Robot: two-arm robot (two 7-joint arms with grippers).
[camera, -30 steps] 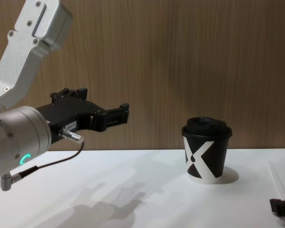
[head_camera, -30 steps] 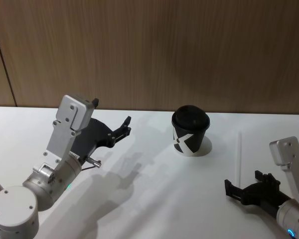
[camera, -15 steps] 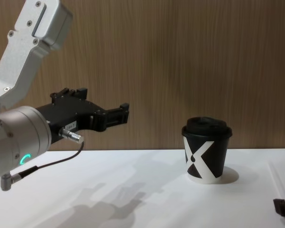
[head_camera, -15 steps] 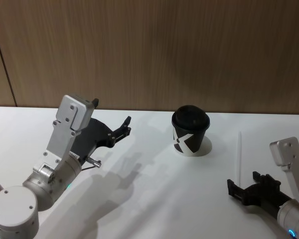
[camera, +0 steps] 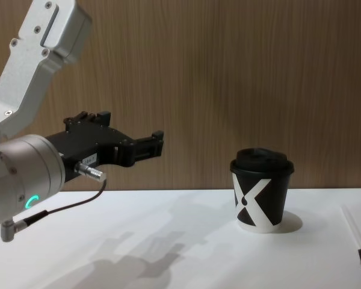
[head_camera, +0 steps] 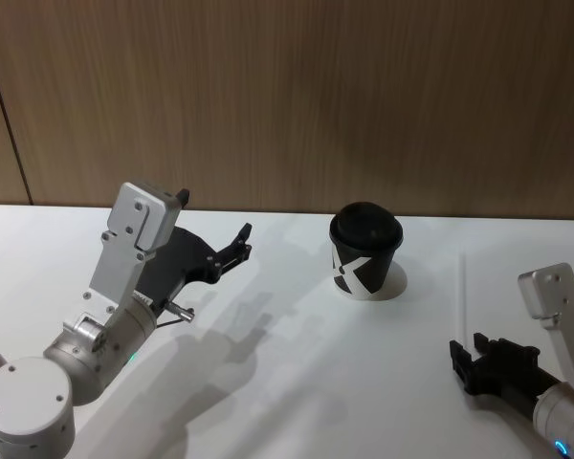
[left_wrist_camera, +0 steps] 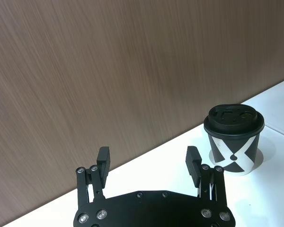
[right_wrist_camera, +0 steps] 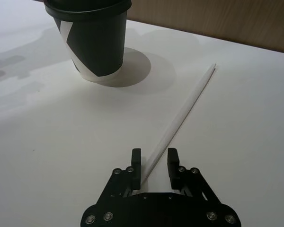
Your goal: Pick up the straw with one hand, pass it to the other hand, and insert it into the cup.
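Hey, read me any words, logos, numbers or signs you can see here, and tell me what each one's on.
"X": a bold white X-like mark, more a logo than a plain letter, on the side of the cup.
Raised marks on the lid of the cup: too small to read.
No other words, numbers or labels can be read.

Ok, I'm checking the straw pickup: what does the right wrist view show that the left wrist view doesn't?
Right wrist view: the straw lies flat on the white table, its near end between the fingers of the open right claw, not yet clamped.
Left wrist view: the left claw, open and empty, points toward the wood wall.
Both: the cup, standing upright with its lid on.
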